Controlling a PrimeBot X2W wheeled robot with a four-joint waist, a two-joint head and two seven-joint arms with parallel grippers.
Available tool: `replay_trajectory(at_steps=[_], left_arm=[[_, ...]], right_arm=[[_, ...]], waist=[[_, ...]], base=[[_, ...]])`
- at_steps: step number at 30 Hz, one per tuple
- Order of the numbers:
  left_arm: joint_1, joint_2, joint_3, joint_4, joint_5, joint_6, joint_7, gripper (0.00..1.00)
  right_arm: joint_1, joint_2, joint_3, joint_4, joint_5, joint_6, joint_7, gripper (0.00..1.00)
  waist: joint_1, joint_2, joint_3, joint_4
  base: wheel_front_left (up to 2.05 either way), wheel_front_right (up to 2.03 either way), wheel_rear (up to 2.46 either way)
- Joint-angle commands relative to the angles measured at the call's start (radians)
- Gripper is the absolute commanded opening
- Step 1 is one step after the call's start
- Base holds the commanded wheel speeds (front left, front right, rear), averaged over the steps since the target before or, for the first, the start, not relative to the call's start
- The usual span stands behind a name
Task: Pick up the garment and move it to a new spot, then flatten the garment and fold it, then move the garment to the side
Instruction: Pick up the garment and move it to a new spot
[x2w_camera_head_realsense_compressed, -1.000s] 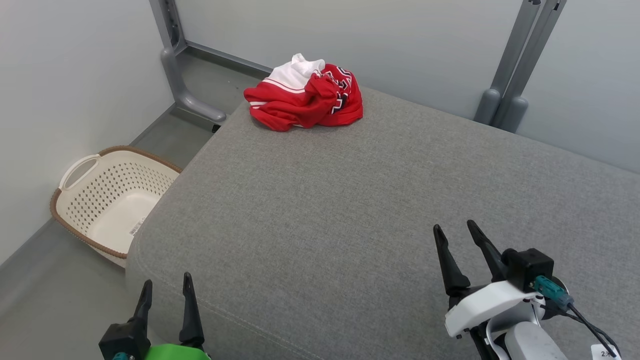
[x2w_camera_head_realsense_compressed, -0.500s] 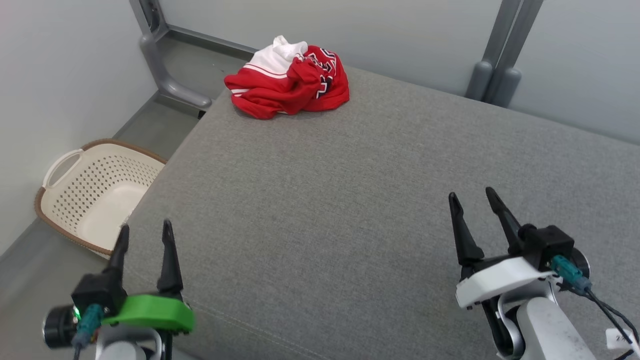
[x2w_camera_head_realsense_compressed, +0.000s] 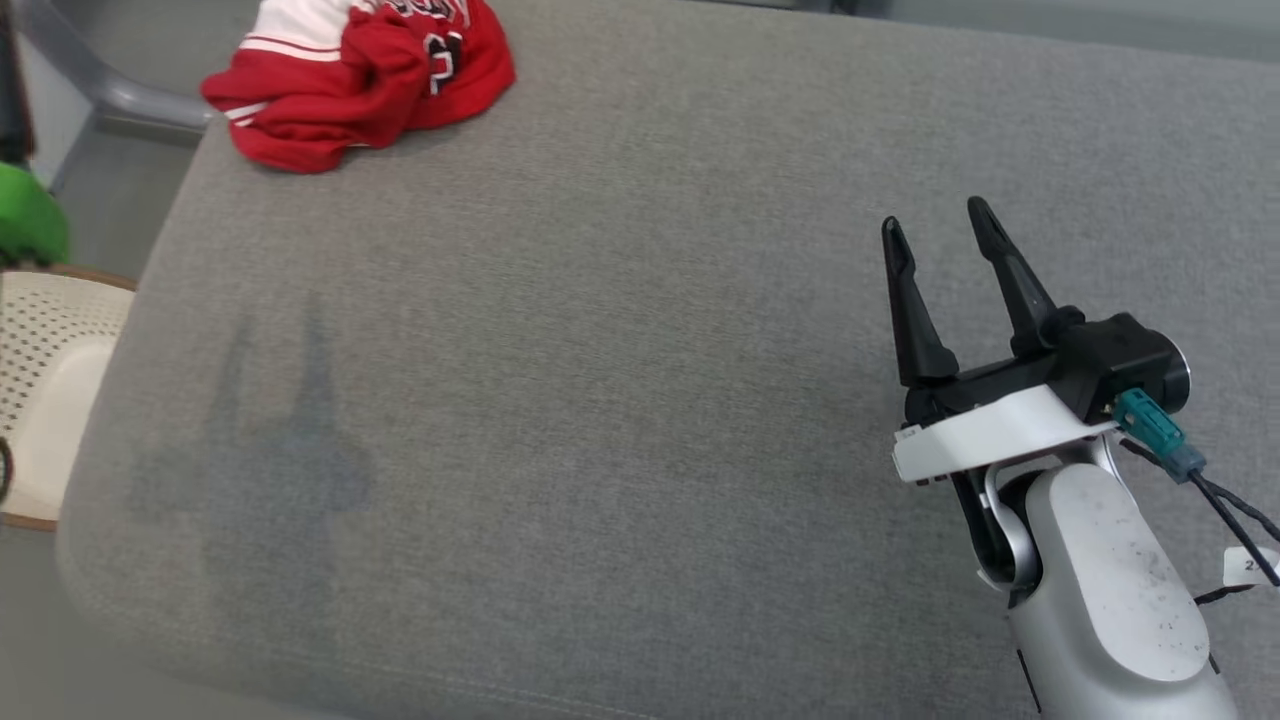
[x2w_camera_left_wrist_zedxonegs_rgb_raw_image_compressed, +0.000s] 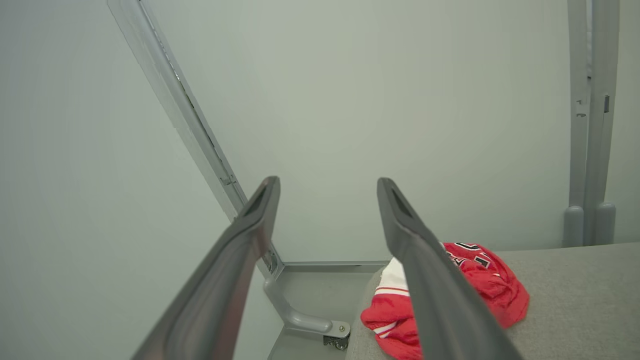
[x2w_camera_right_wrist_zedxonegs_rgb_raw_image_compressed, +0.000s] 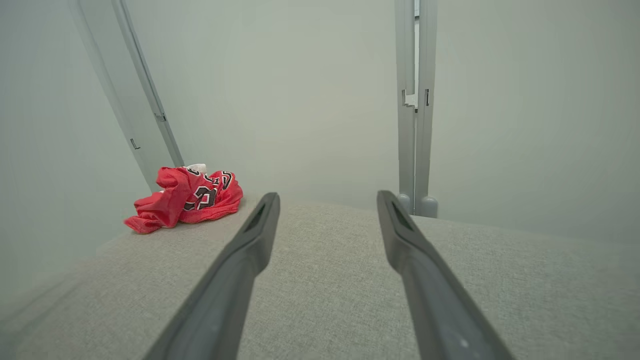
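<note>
A crumpled red-and-white garment (x2w_camera_head_realsense_compressed: 360, 80) is seen at the far left corner of a grey upholstered cushion (x2w_camera_head_realsense_compressed: 600, 400), which is enclosed by pale walls (x2w_camera_left_wrist_zedxonegs_rgb_raw_image_compressed: 350, 100) and grey metal posts (x2w_camera_left_wrist_zedxonegs_rgb_raw_image_compressed: 190, 135). The left gripper (x2w_camera_left_wrist_zedxonegs_rgb_raw_image_compressed: 327, 181) and right gripper (x2w_camera_head_realsense_compressed: 934, 215) are held with jaws spread, empty. What appears to be a perforated basket (x2w_camera_head_realsense_compressed: 50, 370) is glimpsed beside the cushion's left edge.

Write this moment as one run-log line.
garment: crumpled, untouched, far left corner of cushion | left gripper: open, empty | right gripper: open, empty
</note>
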Motion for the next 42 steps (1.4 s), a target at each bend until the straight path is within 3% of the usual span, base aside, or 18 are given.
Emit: replay_trajectory(at_steps=[1,7,13,18,27,28,29,30,31,42], left_arm=[[-0.06,0.026,0.008,0.033,-0.009,-0.011,0.024,1.0],[-0.217,0.07,0.002,0.172,-0.038,-0.041,0.119,1.0],[-0.266,0.096,-0.01,0.302,-0.051,-0.056,0.174,1.0],[-0.254,0.094,-0.003,0.382,-0.079,-0.059,0.18,1.0],[-0.226,0.074,0.001,0.483,-0.098,-0.024,0.174,1.0],[-0.225,0.07,-0.002,0.495,-0.102,-0.026,0.177,0.9],[-0.223,0.065,-0.006,0.504,-0.103,-0.027,0.175,0.4],[-0.221,0.06,-0.01,0.511,-0.102,-0.029,0.173,0.24],[-0.219,0.055,-0.014,0.52,-0.103,-0.032,0.174,0.0],[-0.208,0.054,-0.054,0.549,-0.083,-0.048,0.071,0.0]], right_arm=[[-0.026,-0.004,-0.001,-0.009,0.006,-0.001,-0.002,1.0],[-0.05,-0.003,-0.004,-0.04,0.018,-0.001,-0.003,1.0],[-0.046,-0.002,-0.007,-0.091,0.025,-0.001,-0.003,1.0],[-0.028,-0.002,-0.014,-0.118,0.022,-0.001,-0.003,1.0],[-0.006,-0.002,-0.011,-0.123,0.003,-0.001,-0.003,1.0],[-0.004,-0.002,-0.012,-0.121,0.0,-0.001,-0.003,1.0],[0.0,-0.002,-0.012,-0.119,-0.002,-0.001,-0.003,1.0],[0.002,-0.002,-0.012,-0.117,-0.004,-0.001,-0.003,1.0],[0.004,-0.003,-0.013,-0.115,-0.009,-0.001,-0.003,1.0],[0.038,-0.003,-0.015,-0.081,-0.014,-0.001,-0.003,1.0]], waist=[[-0.0001,0.0,0.197,-0.197],[-0.0001,0.0,0.286,-0.287],[-0.0001,0.0,0.329,-0.341],[-0.0001,0.0,0.341,-0.349],[-0.0001,0.0,0.322,-0.337],[-0.0001,0.0,0.318,-0.334],[-0.0001,0.0,0.312,-0.332],[-0.0001,0.0,0.306,-0.329],[-0.0001,0.0,0.298,-0.327],[-0.0001,0.0,0.143,-0.307]], base=[[0.0,0.0,0.0],[0.0,0.0,0.0],[0.0,0.0,0.0],[0.0,0.0,0.0],[0.0,0.0,0.0],[0.0,0.0,0.0],[0.0,0.0,0.0],[0.0,0.0,0.0],[0.0,0.0,0.0],[0.0,0.0,0.0]])
